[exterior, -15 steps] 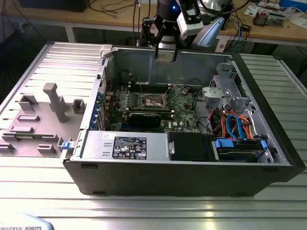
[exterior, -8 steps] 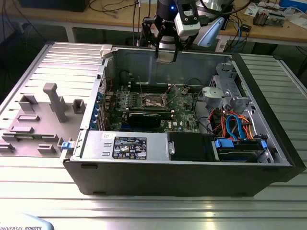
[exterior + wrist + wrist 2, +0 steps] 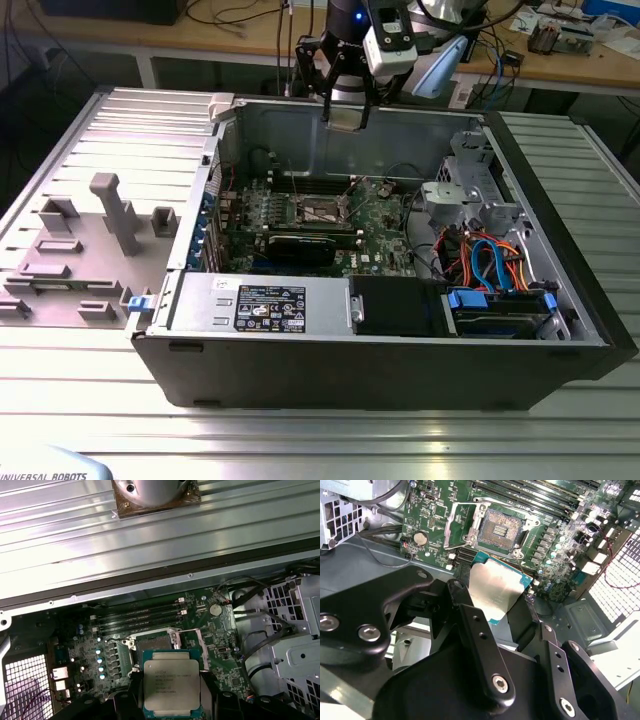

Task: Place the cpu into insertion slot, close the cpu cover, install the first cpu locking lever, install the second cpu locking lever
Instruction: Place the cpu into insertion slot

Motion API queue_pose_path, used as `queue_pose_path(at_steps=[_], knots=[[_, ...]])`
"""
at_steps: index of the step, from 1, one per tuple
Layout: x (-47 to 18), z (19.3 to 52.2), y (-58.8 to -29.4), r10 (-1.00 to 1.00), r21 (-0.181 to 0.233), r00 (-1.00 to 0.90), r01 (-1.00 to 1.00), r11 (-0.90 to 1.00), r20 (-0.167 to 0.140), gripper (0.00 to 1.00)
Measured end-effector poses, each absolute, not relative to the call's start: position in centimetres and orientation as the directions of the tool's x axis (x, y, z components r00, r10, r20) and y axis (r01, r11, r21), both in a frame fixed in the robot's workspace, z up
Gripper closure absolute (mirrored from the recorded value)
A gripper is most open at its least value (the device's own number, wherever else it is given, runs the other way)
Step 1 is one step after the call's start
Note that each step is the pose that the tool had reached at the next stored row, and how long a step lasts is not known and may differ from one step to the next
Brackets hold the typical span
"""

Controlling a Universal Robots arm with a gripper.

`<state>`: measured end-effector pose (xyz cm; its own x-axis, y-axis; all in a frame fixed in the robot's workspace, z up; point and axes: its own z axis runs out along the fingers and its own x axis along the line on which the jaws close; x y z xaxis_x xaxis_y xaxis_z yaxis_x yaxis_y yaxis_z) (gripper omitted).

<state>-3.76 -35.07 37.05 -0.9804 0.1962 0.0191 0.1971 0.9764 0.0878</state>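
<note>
1. Here's the arm, poised high over the open computer case (image 3: pixel 400 380), which lies on its side on the ribbed metal surface (image 3: pixel 300 440).
2. The hand (image 3: pixel 348 112) hangs above the case's far wall in the exterior view, and it's carrying something.
3. It's the cpu (image 3: pixel 497 587)! The black fingers (image 3: pixel 475 630) are closed on two opposite edges, with the dull silver top facing the camera in the second wrist view.
4. In the first wrist view, the cpu (image 3: pixel 170 685) is held flat and well apart from the green board (image 3: pixel 215 645) below it.
5. The insertion slot (image 3: pixel 500 527) sits bare on the board, with its dark contact field exposed.
6. The cpu cover (image 3: pixel 452 530) is swung open, a silver frame just beside the slot.
7. The long memory slots (image 3: pixel 135 615) run just beyond the slot, with nothing touching them.
</note>
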Motion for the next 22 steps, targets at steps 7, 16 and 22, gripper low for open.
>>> queue_pose_path(at_steps=[7,16,22], knots=[[-3.78,37.06,-35.07,0.237,0.086,-0.971,0.238,0.968,0.019,0.46],[-3.77,37.03,-35.07,0.321,0.084,-0.947,0.322,0.943,0.018,0.46],[-3.78,37.03,-35.07,0.322,0.084,-0.947,0.322,0.943,0.018,0.46]])
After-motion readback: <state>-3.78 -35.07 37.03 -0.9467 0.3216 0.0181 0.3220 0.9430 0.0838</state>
